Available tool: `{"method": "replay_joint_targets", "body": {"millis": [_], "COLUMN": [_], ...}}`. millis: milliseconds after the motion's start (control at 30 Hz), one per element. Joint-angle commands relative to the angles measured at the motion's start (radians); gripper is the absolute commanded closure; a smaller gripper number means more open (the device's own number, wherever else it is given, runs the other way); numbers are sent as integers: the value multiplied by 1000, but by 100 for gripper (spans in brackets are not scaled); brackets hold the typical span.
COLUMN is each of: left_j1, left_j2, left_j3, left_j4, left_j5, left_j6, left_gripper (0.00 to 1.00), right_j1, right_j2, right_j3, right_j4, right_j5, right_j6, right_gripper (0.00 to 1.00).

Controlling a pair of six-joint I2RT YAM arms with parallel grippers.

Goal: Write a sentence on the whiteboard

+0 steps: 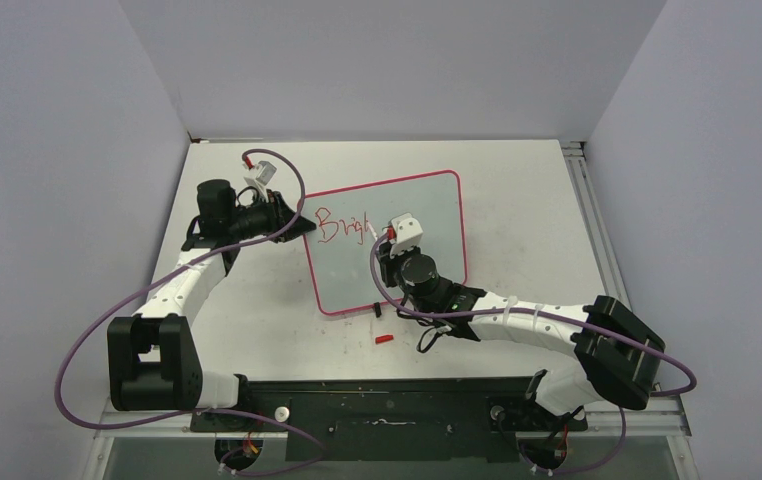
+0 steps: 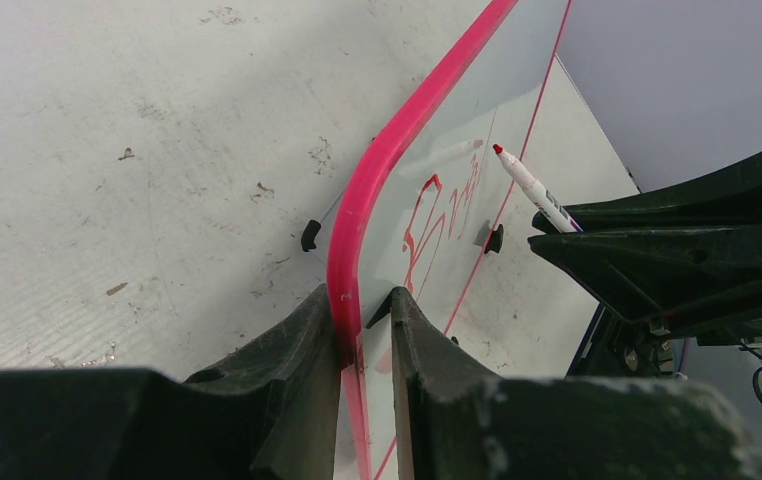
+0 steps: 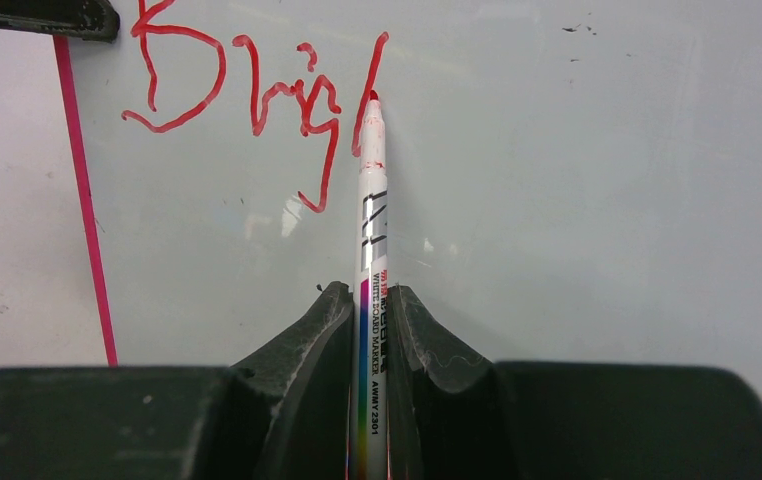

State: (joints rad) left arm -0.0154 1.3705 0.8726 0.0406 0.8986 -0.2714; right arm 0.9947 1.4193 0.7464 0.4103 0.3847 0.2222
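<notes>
Low in the right wrist view, the right gripper (image 3: 367, 310) is shut tight on the marker (image 3: 370, 220). Its red tip is at the whiteboard (image 3: 607, 200), on the stroke after "Brig", the start of the sentence (image 3: 247, 100). At the board's left edge in the top view, the left gripper (image 1: 297, 228) pinches the frame, nearly closed. If that pinch slips or the tip presses hard, the board could shift and skew the letters, and the marker might twist between the fingers.

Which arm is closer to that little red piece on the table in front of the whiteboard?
Right. Its arm passes just beside the red piece, the right gripper holding the marker on the board beyond. The left gripper clamps the board's left edge, farther off.
</notes>
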Motion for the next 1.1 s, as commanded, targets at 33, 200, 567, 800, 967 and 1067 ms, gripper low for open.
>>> {"method": "replay_joint_targets", "body": {"millis": [33, 200, 567, 800, 967, 1067], "left_j1": [-8, -8, -8, -8, -8, -8], "left_j2": [-30, -30, -31, -31, -30, -30], "left_j3": [28, 27, 28, 28, 29, 28], "left_j4": [18, 19, 18, 20, 20, 20], "left_j5": [-4, -3, -3, -3, -3, -3], "left_j6": [31, 31, 29, 29, 29, 30], "left_gripper": [85, 84, 85, 85, 85, 85], "right_j1": [-7, -7, -2, 7, 7, 7], "right_j2": [6, 13, 9, 13, 15, 16], "right_j3": [25, 11, -11, -8, -9, -1], "right_j4": [28, 10, -15, -26, -26, -19], "right_j5": [-13, -12, -20, -21, -3, 13], "right_j6": [7, 32, 53, 61, 71, 70], "right_gripper": [95, 95, 95, 95, 95, 95]}}
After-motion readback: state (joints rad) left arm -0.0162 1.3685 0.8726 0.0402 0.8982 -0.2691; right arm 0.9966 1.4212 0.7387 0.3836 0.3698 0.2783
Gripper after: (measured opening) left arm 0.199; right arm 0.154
